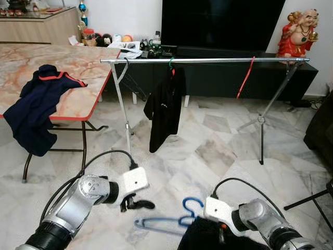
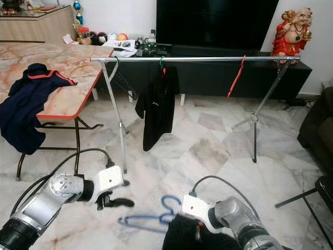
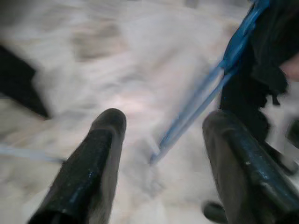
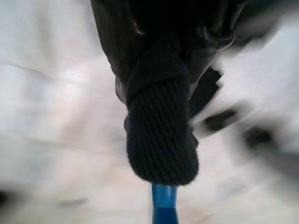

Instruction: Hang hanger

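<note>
The blue hanger (image 1: 171, 219) is low down in front of the robot, above the floor (image 1: 208, 151), with a black garment (image 1: 208, 237) bunched on it. The right gripper (image 1: 221, 229) is by the hanger's hook, and its fingers are closed on the cloth. The left gripper (image 1: 136, 203) is just beside the hanger's far end. Its fingers (image 3: 93, 163) are spread apart and hold nothing.

The rail (image 1: 208, 61) is well away and high up. It already carries a black shirt (image 1: 165, 107) and a red hanger (image 1: 245, 78).

What could go wrong? The garment may slip off the hanger when it is lifted, because it sits in a heap. The hook may miss the rail, or bump the black shirt. The hanger may tip, since only one end looks held.
</note>
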